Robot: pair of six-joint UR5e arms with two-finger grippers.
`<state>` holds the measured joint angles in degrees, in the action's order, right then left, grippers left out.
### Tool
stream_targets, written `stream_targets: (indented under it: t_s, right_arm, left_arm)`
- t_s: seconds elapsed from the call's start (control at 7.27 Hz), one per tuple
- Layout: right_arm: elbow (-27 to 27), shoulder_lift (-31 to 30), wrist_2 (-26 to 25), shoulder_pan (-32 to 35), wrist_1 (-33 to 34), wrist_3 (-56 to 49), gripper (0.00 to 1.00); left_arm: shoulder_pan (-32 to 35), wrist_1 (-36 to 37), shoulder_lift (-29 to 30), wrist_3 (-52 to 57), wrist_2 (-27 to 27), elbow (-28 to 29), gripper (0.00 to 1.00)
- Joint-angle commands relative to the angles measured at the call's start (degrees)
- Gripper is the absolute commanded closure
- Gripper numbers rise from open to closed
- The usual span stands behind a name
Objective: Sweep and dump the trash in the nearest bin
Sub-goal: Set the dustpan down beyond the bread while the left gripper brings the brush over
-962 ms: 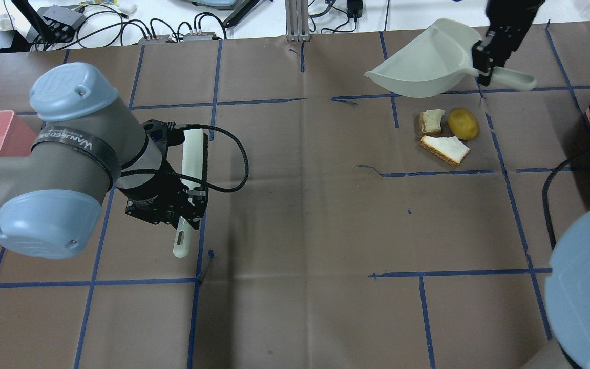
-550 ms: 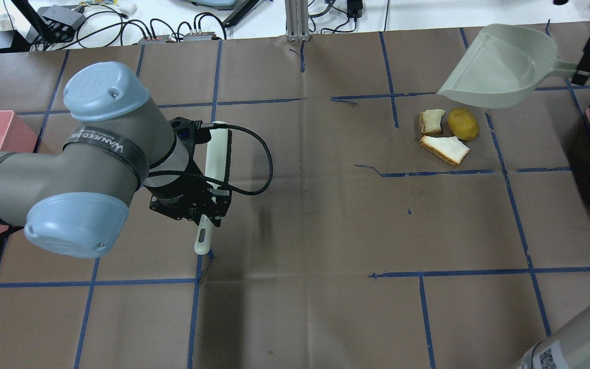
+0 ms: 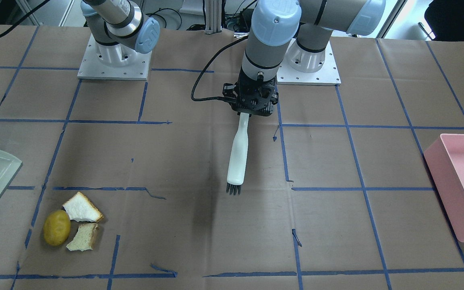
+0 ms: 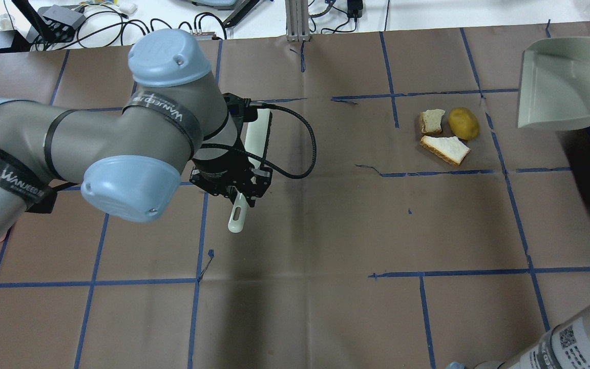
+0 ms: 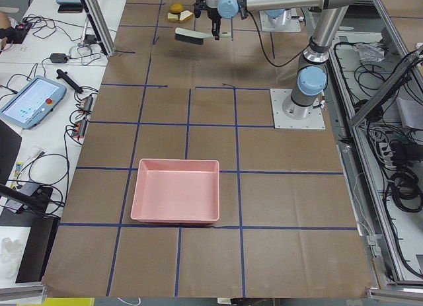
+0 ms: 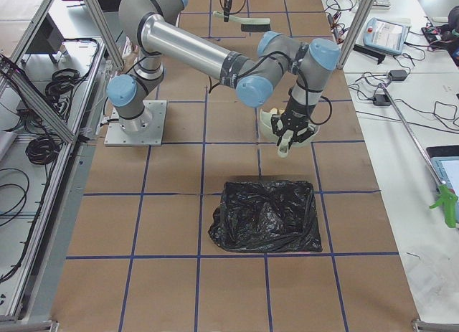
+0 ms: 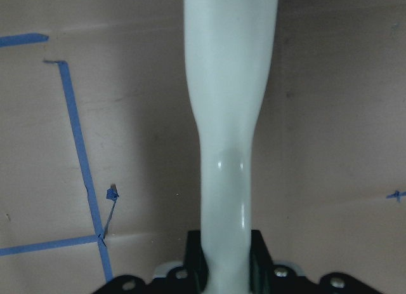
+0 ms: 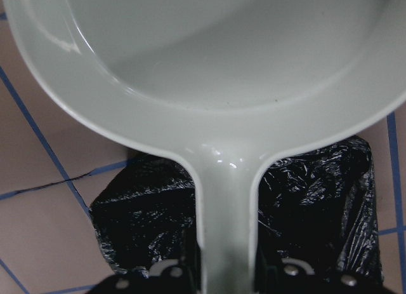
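Nearest the robot and well to the left of the potato [image 4: 463, 123], the left hand [image 4: 240, 195] is pinching the handle of a white brush [image 3: 238, 153], its fingers pressed against both sides. The brush is hanging above the brown desk [image 4: 325, 256], its dark bristles pointing down at the far end. A pink bin [image 3: 463, 181] is sitting much farther left of the potato, at the desk's end.

Close to the potato's right, a black-bagged bin [image 6: 265, 216] is resting on the desk. One piece of bread [image 4: 446, 149] is lying just on the robot's side of the potato, and another piece of bread [image 4: 432, 121] just to its left.

Beyond the potato and to its right, the right hand [image 8: 225, 272] is clamping the handle of a pale dustpan [image 4: 564, 84], which is hanging in the air by the black bin's far edge.
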<state>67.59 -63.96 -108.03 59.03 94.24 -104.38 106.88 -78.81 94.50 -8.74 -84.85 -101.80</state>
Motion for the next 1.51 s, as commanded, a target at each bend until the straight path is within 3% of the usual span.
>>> stream_targets:
  t_s: [0.0,0.28,0.41,0.69,0.96,1.38]
  right_arm:
    - [0.09,4.88,-1.04,-0.32,6.02,-4.51,1.00]
    - [0.78,7.10,-0.52,0.12,6.74,-4.96,1.00]
    - [3.66,6.40,-0.51,0.30,8.14,-4.79,1.00]
    - [10.17,4.74,-0.51,0.56,18.65,-5.48,1.00]
    - [14.74,3.06,-0.25,1.00,21.66,-6.97,1.00]
    - [19.33,2.36,1.32,1.00,27.30,-9.53,1.00]
  left_arm:
    - [1.66,0.06,1.83,-1.28,-0.05,1.17,0.84]
    - [3.84,0.06,3.40,-1.28,-0.49,2.74,0.85]
    - [7.08,-0.12,7.41,-1.28,-4.06,7.01,0.85]
    - [12.89,-4.92,18.21,-1.28,-6.73,20.17,0.85]
    - [15.45,-12.91,27.10,-3.20,-9.62,33.62,0.85]
    - [19.94,-16.79,42.83,-11.10,-9.89,54.27,0.85]
